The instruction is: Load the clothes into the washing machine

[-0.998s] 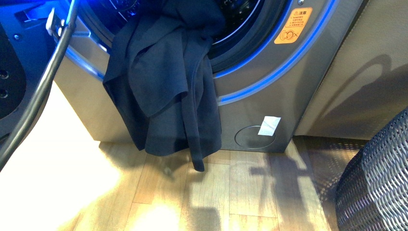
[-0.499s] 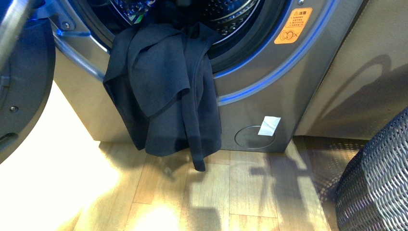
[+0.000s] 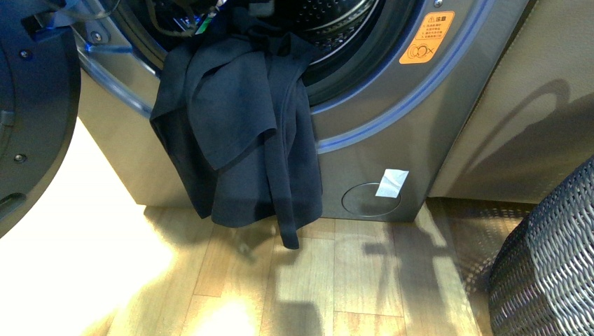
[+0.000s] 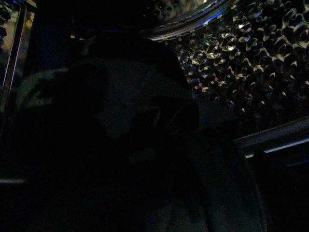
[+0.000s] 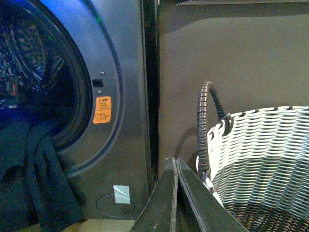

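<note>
- The dark navy soft fabric garment (image 3: 238, 133) is slung over the bottom lip of the porthole on the big silver-grey front-loading washing machine (image 3: 378, 147). Only its top edge is inside. The rest hangs down the front panel, and one long strap ends near the wooden plank floor (image 3: 350, 280).
- The left wrist view is very dim (mostly murk, honestly). I can make out the perforated steel drum (image 4: 251, 58) and dark folds of cloth, but I can't tell how the left gripper's jaws stand.
- The right gripper (image 5: 174, 166) has its jaws pressed together with nothing between them, just beside the woven wicker basket (image 5: 270, 154).
- The round machine door (image 3: 28, 105) stands open on the left.
</note>
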